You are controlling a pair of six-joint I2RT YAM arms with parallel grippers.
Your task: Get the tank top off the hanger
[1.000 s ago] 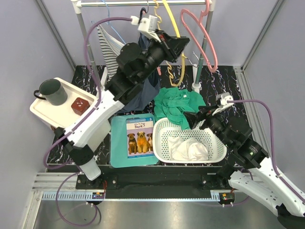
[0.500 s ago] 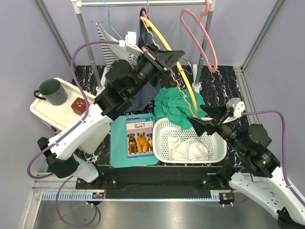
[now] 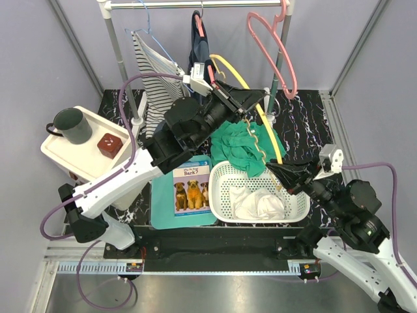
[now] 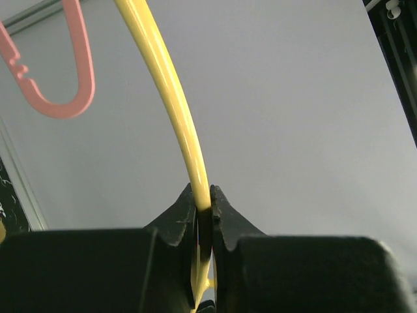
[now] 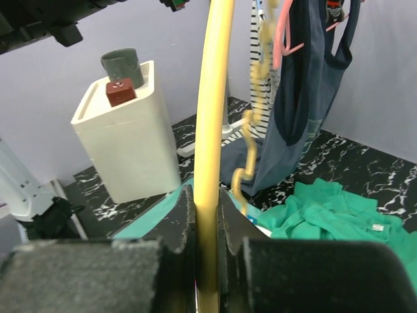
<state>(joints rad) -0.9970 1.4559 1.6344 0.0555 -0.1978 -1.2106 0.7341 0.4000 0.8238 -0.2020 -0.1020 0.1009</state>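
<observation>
Left gripper [image 4: 203, 214] and right gripper [image 5: 207, 205] jaws both pinch the yellow hanger [image 3: 270, 134]. Opposed pulls could snap it.

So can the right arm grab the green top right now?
Probably not yet. The right gripper is shut on the yellow hanger, so it would have to let go first. The green top lies uncovered just past the white basket, seemingly close by.
</observation>
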